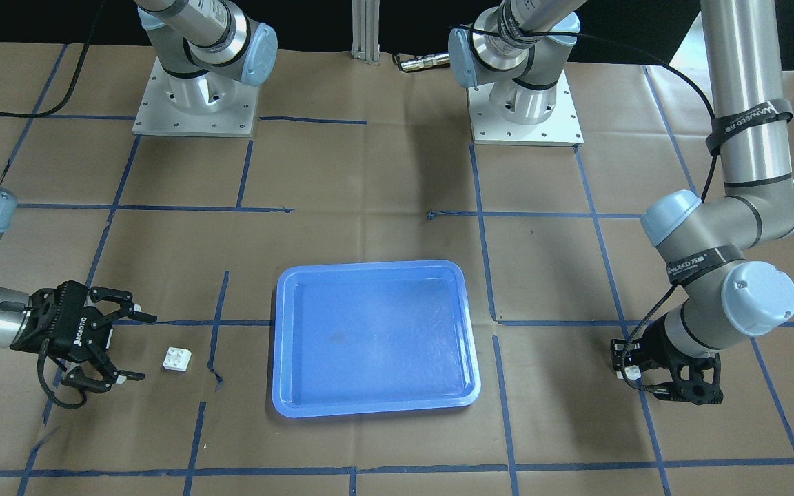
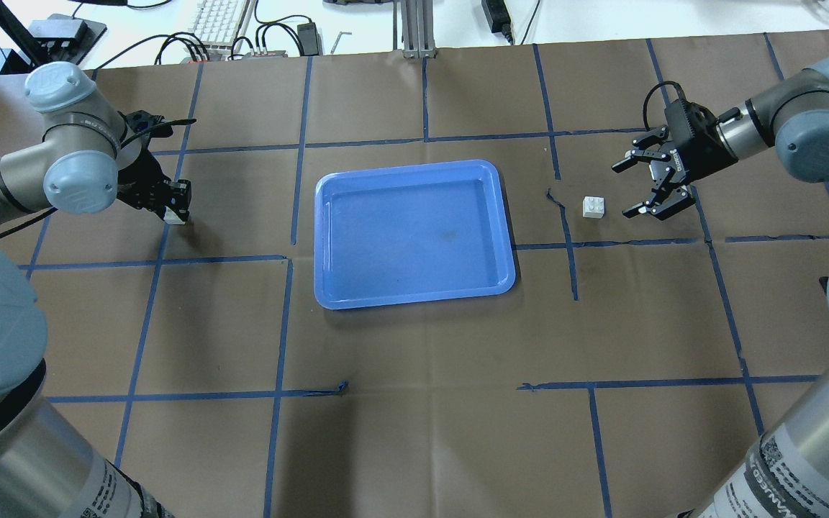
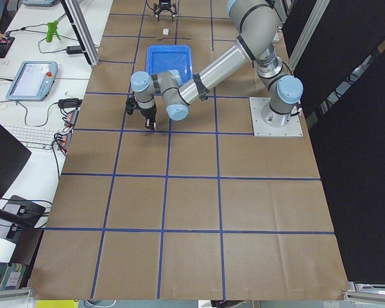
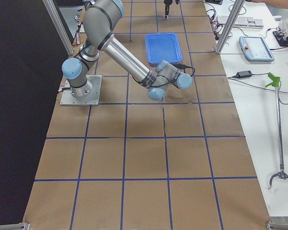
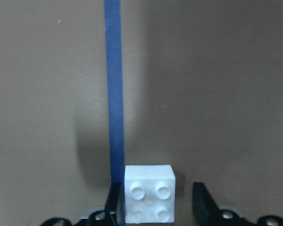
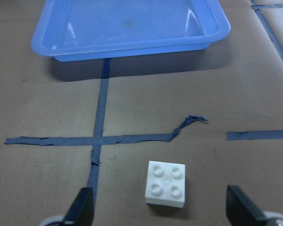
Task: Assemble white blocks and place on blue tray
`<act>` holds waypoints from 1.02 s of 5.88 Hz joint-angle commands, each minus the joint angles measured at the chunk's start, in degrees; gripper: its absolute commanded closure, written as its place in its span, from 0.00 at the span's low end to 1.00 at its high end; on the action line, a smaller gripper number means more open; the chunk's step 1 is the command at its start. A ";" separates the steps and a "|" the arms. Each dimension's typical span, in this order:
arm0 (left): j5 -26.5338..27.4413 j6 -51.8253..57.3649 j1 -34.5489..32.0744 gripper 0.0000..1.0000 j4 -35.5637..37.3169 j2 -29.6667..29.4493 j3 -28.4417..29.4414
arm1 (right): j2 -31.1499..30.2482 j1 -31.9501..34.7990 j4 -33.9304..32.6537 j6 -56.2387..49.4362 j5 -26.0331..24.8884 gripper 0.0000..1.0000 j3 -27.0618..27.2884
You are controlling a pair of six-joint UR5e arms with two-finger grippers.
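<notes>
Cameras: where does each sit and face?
Front-facing: across the table, facing the robot's bases; blue tray.
Overhead: behind its shoulders, looking down; both arms.
Exterior left: table end; left arm nearest.
Exterior right: opposite end; right arm nearest.
Left wrist: downward; left tool, white block.
Right wrist: low, toward tray; right tool, second block.
Shared: front-facing, overhead show tray.

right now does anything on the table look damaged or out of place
Only some blue tape strips: one is torn and curled up off the paper near the white block by the right gripper. The blue tray looks fine.
</notes>
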 commanded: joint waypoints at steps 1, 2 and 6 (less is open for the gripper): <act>-0.65 21.14 -2.55 0.79 0.45 1.31 0.85 | 0.20 -0.05 -1.19 -1.82 0.72 0.00 2.78; -0.13 29.35 -9.11 0.80 0.36 3.32 0.86 | 0.89 -0.05 -4.77 -2.09 0.81 0.00 2.96; 0.14 49.91 -29.52 0.89 0.36 4.14 -0.37 | 2.83 -0.05 -7.09 -1.21 4.15 0.00 2.96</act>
